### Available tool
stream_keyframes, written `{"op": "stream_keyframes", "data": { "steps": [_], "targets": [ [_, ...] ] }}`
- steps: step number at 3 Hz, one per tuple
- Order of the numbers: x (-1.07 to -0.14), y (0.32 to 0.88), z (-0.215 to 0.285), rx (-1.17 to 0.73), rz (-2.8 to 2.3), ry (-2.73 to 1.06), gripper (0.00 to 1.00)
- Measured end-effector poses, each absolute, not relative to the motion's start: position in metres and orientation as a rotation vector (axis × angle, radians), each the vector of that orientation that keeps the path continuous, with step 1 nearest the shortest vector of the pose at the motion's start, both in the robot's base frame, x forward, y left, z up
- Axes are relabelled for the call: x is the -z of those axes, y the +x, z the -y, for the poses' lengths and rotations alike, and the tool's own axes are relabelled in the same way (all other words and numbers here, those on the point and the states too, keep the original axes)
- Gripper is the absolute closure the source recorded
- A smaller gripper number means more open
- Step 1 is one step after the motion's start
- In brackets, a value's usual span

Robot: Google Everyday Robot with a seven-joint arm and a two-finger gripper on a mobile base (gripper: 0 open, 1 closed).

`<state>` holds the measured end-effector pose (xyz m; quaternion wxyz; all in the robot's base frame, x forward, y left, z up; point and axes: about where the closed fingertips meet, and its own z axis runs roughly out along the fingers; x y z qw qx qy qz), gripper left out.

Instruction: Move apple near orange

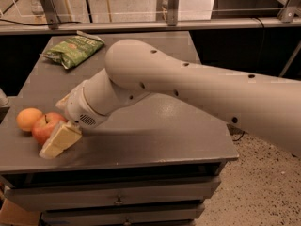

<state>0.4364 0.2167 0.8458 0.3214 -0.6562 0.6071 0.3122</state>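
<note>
Tool (60, 135): at the near left part of the desk (164, 135), at the end of the arm, low over the desk top. Its pale cream wedge-shaped part slants down towards the near left edge.

Tool state: wide, but cannot tell whether it is gripping. The wrist and the cream part hide how closely it stands around the fruit.

Apple (44, 125): red with a yellowish blush and a short dark stem on top. It rests on the desk at the near left, right against the tool. The cream part lies across its near right side and covers that part of it.

Apple relative to tool: just left of the wrist and just beyond the cream wedge. No gap shows between the apple and the tool.

Orange (29, 119): orange-yellow and matte, on the desk at the near left. It is just left of the apple and looks to be touching it or nearly so. The apple lies between it and the tool.

Arm (188, 84): thick, off-white, with small dark dots. It comes in from the right edge and crosses over the middle of the desk, bending down to the left.

Chip bag (75, 48): green, lying flat on the far left part of the desk, well apart from both fruits.

Desk: grey top, with drawers (117, 192) below its near edge.

Floor (263, 182): speckled, to the near right of the desk.
</note>
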Motion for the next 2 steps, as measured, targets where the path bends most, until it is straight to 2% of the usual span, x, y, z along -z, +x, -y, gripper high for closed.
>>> {"op": "stream_keyframes", "data": {
  "steps": [2],
  "targets": [
    [-0.8451, 0.4426, -0.2107, -0.842, -1.618, -1.684, 0.0]
  ]
}}
